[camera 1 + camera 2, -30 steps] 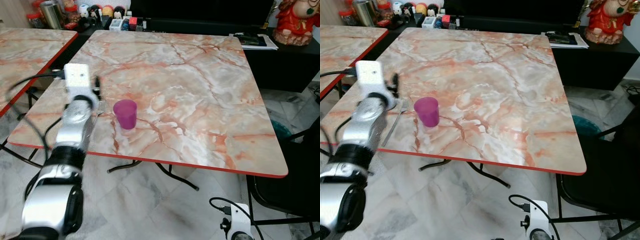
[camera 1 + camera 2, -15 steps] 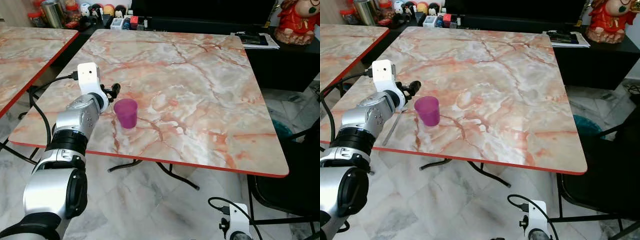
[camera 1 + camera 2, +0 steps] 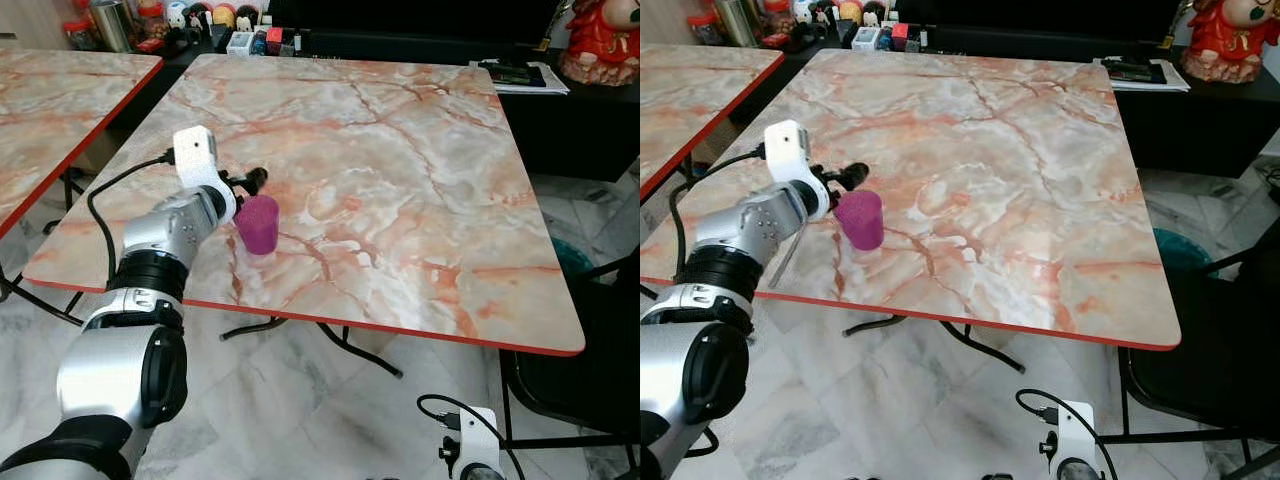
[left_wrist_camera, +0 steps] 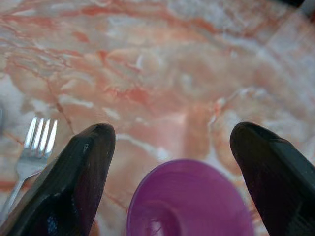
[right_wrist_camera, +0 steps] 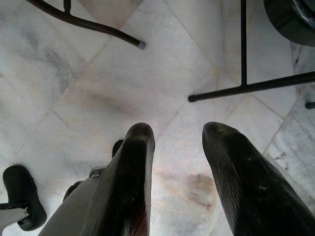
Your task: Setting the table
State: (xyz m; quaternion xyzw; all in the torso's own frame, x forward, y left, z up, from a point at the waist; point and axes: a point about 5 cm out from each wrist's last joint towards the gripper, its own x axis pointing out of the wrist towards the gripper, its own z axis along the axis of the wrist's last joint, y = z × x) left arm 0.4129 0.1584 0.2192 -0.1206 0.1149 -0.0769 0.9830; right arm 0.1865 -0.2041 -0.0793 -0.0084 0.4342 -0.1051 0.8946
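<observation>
A purple plastic cup (image 3: 258,223) stands upright near the front left corner of the marble table (image 3: 400,180). My left gripper (image 3: 247,182) hovers open just behind and above the cup's rim. In the left wrist view its two black fingers (image 4: 83,167) spread wide to either side of the cup (image 4: 189,201), without touching it. A metal fork (image 4: 33,147) lies flat on the table to the cup's left, and its handle (image 3: 786,258) points toward the table's front edge. My right gripper (image 5: 178,129) hangs open over the floor, holding nothing.
A second marble table (image 3: 60,100) stands close on the left. A black cabinet (image 3: 400,45) with small clutter and papers (image 3: 520,78) runs along the back. A black chair (image 3: 590,370) sits at the right. Black metal legs (image 5: 246,88) cross the tiled floor.
My left arm has swung right and forward, bringing its open fingers from beside the fork up to the cup. The cup and fork have stayed put.
</observation>
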